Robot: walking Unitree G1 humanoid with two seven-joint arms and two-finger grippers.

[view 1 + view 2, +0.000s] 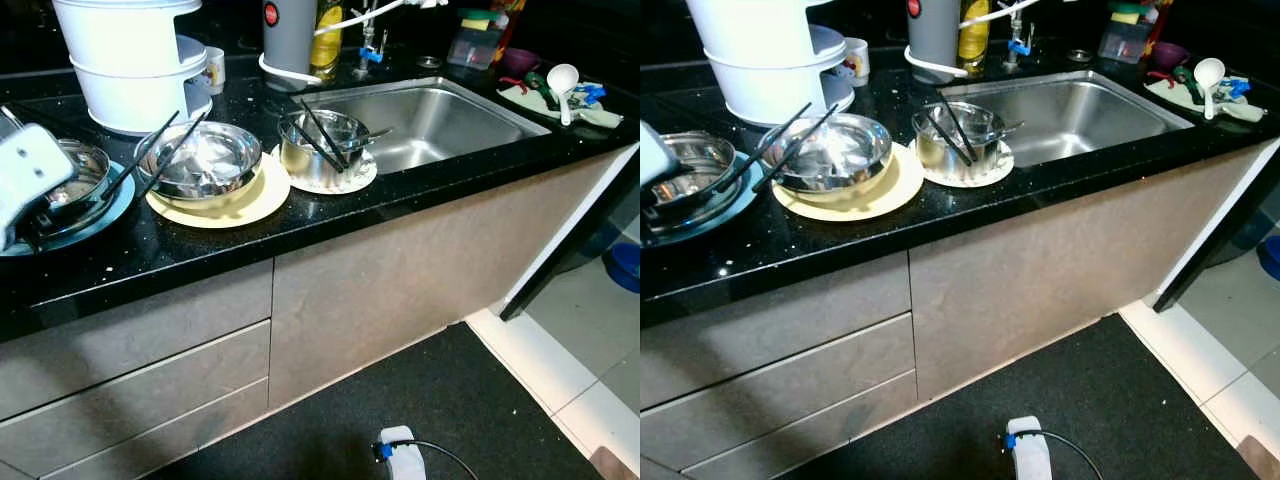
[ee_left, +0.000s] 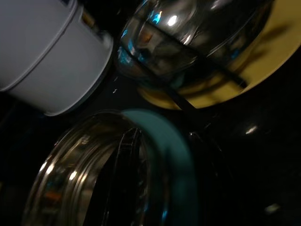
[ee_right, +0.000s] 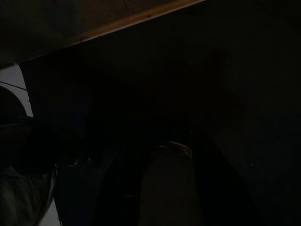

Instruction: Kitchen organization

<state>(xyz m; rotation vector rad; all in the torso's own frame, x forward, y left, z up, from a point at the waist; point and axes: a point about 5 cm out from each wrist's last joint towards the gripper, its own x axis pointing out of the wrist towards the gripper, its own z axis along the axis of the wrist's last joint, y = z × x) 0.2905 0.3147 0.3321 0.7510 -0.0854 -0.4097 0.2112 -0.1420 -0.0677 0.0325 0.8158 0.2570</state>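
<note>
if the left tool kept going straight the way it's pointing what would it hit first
Most likely the steel bowl on the teal plate: the left wrist view looks right onto its rim. The bowl with chopsticks on the yellow plate lies beyond. Depth is unclear.

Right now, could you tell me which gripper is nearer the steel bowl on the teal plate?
Left. The left gripper is over that steel bowl on the teal plate; the right arm hangs idle below the counter.
</note>
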